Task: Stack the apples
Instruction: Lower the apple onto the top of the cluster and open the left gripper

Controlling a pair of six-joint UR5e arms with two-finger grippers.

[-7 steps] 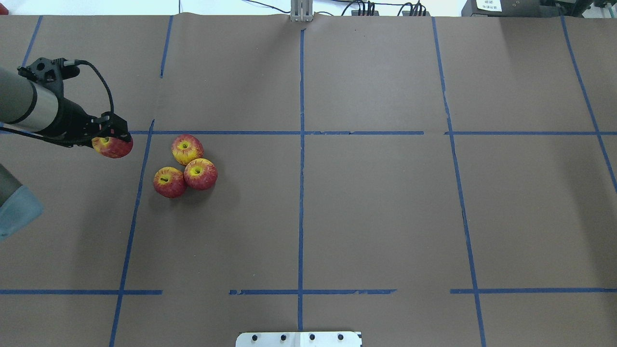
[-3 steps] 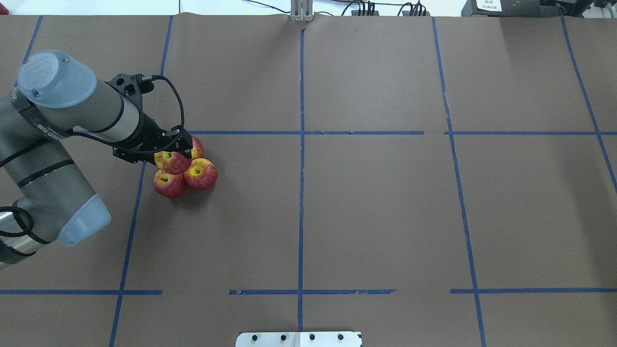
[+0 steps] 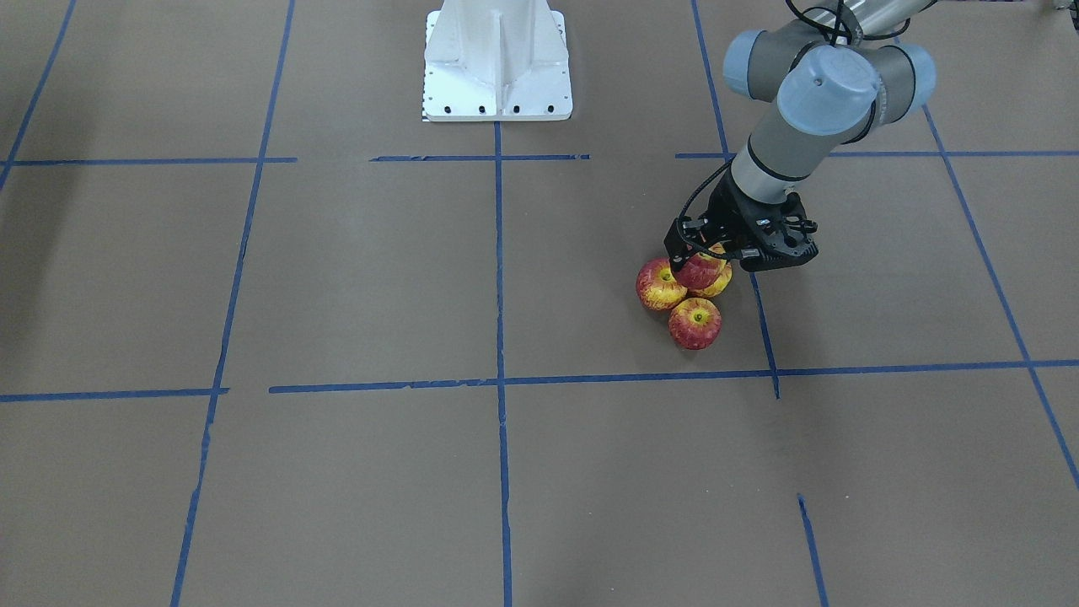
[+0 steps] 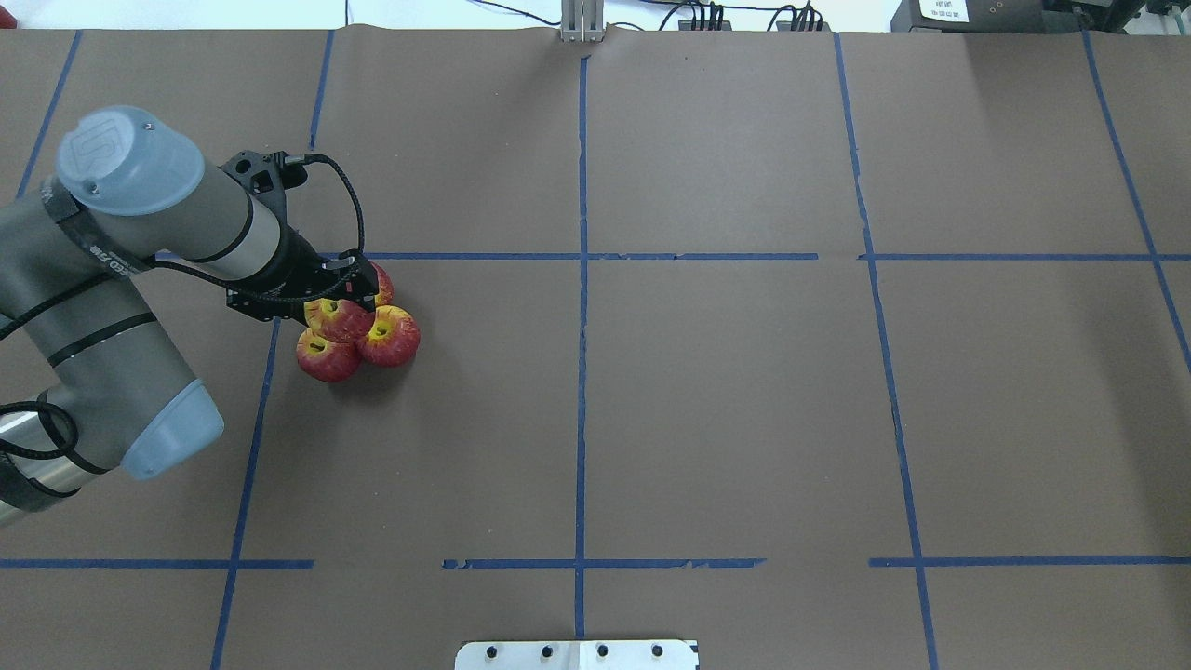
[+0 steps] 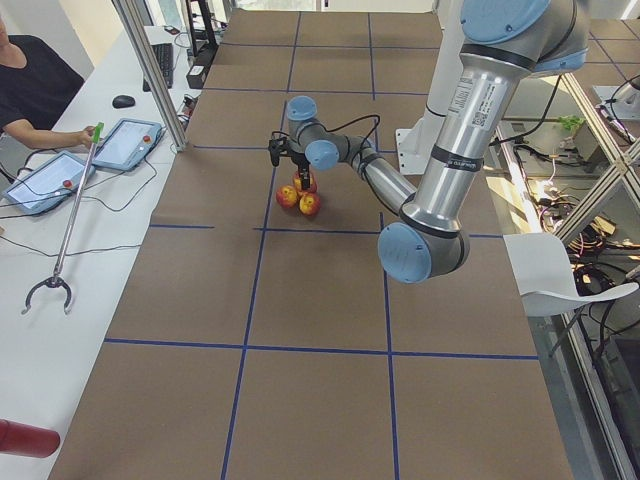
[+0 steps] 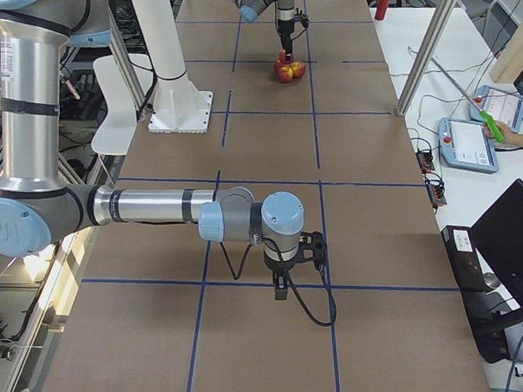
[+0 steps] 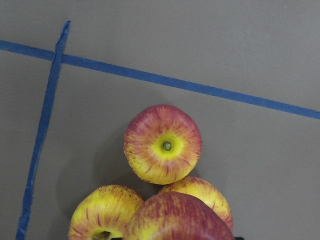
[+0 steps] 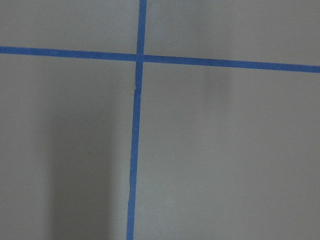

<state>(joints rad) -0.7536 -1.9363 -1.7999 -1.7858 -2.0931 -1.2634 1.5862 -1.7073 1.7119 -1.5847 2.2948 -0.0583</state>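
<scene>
A bench (image 4: pixel 707 419) covered in brown paper and marked into squares by blue tape lines (image 4: pixel 581 372) fills the overhead view. At the left of that view, a little above mid-height, three apples (image 4: pixel 391 337) sit bunched in a tight triangle, touching one another. They lie just right of an upright tape line and just below a level one. Each is red streaked with yellow, its yellow-green stem dimple facing up. The grey left arm reaches in from the left edge. Its black left hand (image 4: pixel 341 305) points down and is clenched on a fourth fruit, the top apple (image 4: pixel 340 319). This one is more solidly red and is held over the middle of the bunch, covering part of each apple beneath. Whether it already rests on them I cannot tell. In the left wrist view it fills the bottom centre, with the other three fanned out around and beyond it. The right hand (image 6: pixel 281 289) shows only in the right side view, low in the centre. It points down over bare paper near a tape crossing, well apart from the fruit. I cannot tell whether it is clenched or released.
</scene>
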